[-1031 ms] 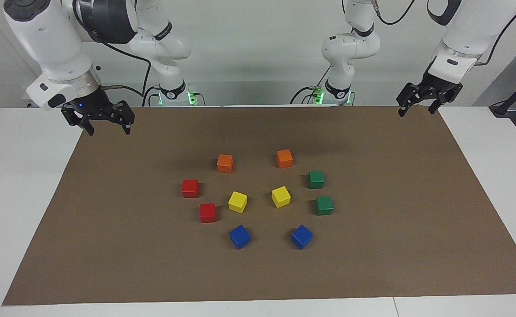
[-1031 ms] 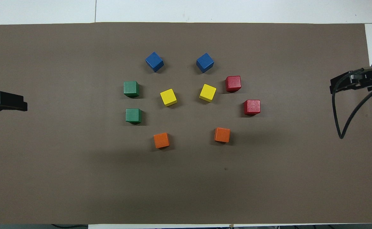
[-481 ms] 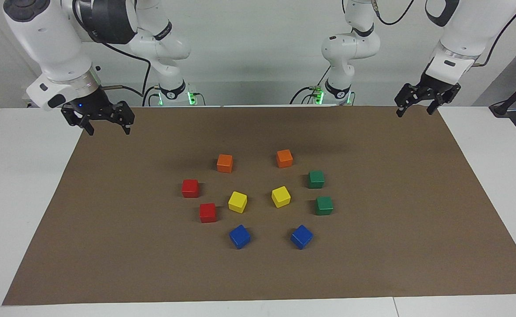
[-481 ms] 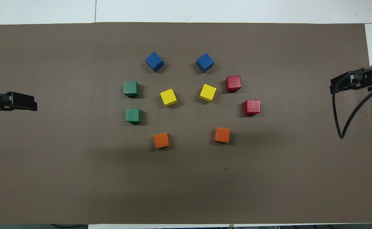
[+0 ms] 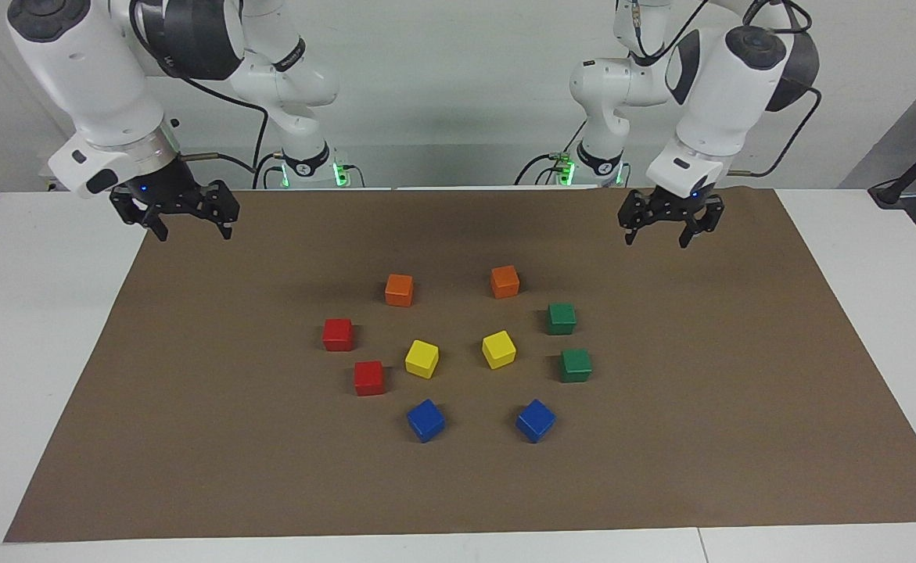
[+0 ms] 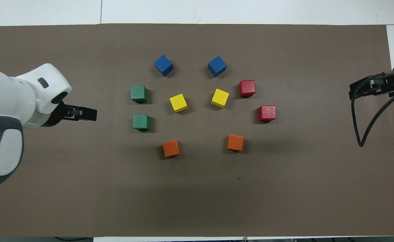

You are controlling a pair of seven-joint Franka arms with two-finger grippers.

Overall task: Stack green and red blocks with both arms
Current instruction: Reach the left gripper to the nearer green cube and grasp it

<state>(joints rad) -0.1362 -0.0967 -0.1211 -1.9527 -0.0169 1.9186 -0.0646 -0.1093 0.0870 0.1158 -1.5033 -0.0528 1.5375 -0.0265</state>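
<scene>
Since both red blocks point(image 5: 352, 356) & green blocks point(image 5: 568, 342) lie unstacked, left claw point(image 5: 669, 227) hangs released over bare counter point(image 5: 739, 328) short of greens, right claw point(image 5: 184, 216) waiting, released too.

Ten coloured cubes point(image 5: 422, 359) loosely ringed on brown mat point(image 5: 192, 438)

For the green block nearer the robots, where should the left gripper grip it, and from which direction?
Best from straight above. The green block nearer the robots sits flat on the brown mat, apart from the orange block and the other green block, so any two opposite side faces are free. The left gripper, open, hangs over the mat nearby.
</scene>
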